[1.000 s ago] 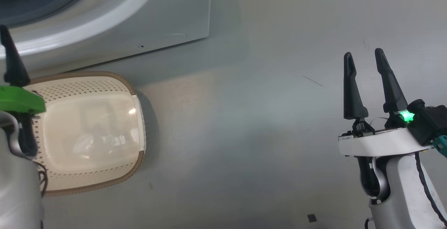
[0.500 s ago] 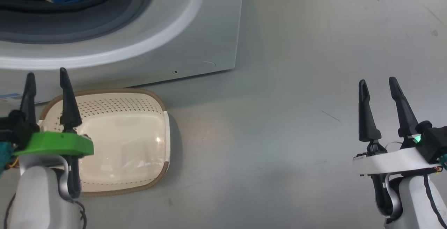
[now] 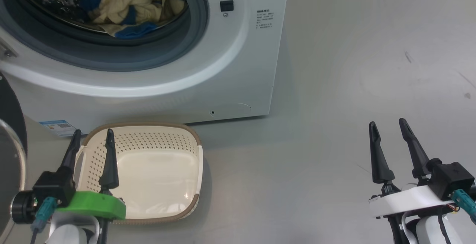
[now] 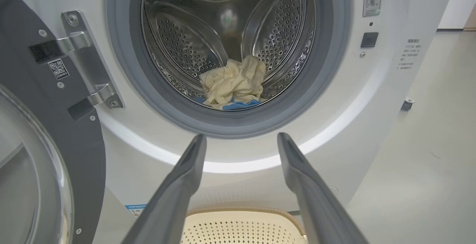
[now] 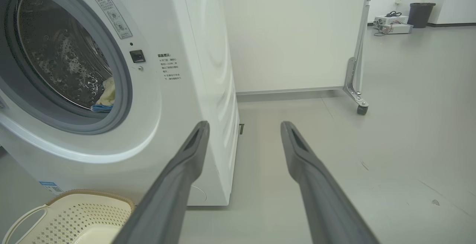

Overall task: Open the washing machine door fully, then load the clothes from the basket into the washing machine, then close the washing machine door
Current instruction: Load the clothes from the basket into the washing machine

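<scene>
The washing machine stands with its door swung open to the left, glass bowl facing out. The clothes, cream-yellow with blue parts, lie in the steel drum behind the grey seal and also show in the left wrist view. In front of the machine, the basket sits on the floor with nothing in it. My left gripper hovers open over the basket's left end, pointing at the drum opening. My right gripper is open over bare floor, well right of the machine.
Grey floor stretches to the right of the machine. A white partition on castors stands behind it. A dark bin and low boxes sit far off. A blue label sticker marks the machine's lower left.
The head camera has tilted up, so the drum and the clothes inside it have come into the picture. Both grippers stay open, and the left one now shows whole at the lower left.
</scene>
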